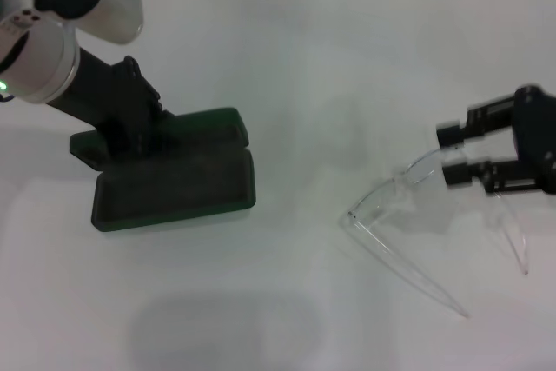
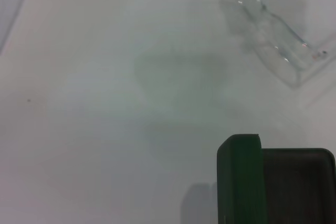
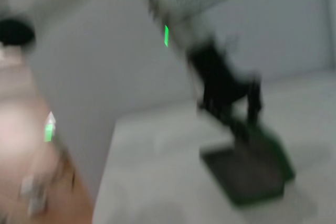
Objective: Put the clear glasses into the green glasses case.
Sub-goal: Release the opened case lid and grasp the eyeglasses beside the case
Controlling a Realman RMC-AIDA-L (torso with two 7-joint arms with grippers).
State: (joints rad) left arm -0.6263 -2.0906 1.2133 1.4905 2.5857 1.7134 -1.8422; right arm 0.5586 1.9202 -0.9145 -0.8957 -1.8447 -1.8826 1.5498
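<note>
My right gripper (image 1: 452, 155) is still open above the clear glasses (image 1: 408, 206) near the desk's right edge; such thin plastic may slip. My left gripper (image 1: 143, 132) is at the open green glasses case (image 1: 187, 184); I cannot tell its fingers' state.

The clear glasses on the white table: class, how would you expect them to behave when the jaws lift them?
The clear glasses look thin and hollow-framed, so probably light. Their long temple arms stick out unsupported and would likely flex or swing. The smooth transparent plastic may be slippery between the jaws of the right gripper, which is still above the glasses.
</note>
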